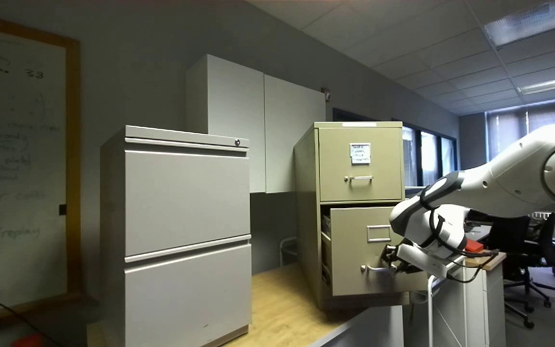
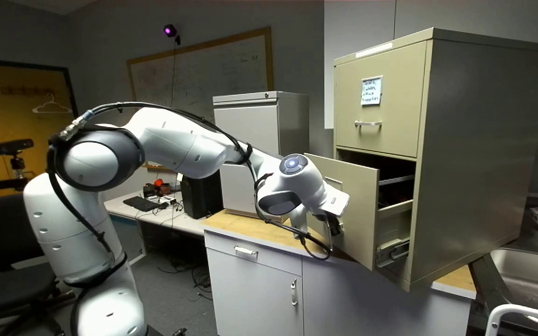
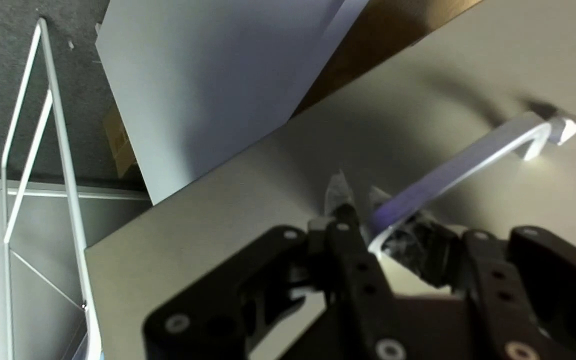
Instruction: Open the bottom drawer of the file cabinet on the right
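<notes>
We see the claw (image 3: 363, 205) clenched around one end of the silver handle (image 3: 448, 172). Directly in front of the claw is the bottom drawer (image 1: 350, 250), standing partly out of the file cabinet (image 2: 474, 154), whose closed upper drawer (image 1: 360, 169) sits above the claw. Lower than the claw lies the wooden table (image 1: 277, 294), and well apart from it stands the light-grey cabinet (image 1: 186, 202).

The arm (image 2: 171, 144) is glossy white and rounded, with a dark grey ring (image 2: 131, 156) at a joint and small round spots (image 2: 197, 158). A black cable (image 2: 203, 122) with a silver connector (image 2: 75, 128) runs along it. A grey disc (image 2: 293, 163) glows blue at its centre. The jaws are black, studded with silver screws (image 3: 177, 323).
</notes>
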Available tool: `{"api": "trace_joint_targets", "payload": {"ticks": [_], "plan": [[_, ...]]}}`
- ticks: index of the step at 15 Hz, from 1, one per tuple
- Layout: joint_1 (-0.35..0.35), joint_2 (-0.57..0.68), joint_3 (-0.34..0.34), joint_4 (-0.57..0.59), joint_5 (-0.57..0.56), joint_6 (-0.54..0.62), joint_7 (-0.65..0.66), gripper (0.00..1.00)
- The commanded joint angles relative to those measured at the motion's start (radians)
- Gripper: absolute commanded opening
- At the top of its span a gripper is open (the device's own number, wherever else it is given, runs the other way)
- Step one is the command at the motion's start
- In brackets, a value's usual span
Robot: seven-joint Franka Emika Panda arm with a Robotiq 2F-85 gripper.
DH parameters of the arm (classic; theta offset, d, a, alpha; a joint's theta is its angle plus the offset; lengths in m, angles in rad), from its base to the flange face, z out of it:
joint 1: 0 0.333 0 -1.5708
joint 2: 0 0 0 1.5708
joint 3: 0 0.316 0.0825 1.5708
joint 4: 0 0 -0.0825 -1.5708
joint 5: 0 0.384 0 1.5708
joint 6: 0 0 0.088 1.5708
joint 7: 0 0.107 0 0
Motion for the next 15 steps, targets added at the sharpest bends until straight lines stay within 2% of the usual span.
{"api": "trace_joint_targets", "payload": {"ticks": [1, 7, 15], "plan": [[0.046, -0.151, 0.013, -0.206, 0.081, -0.055, -0.095, 0.07], [0.063, -0.327, -0.006, -0.375, 0.177, -0.056, -0.147, 0.07], [0.053, -0.579, -0.012, -0.598, 0.212, -0.061, -0.117, 0.07]]}}
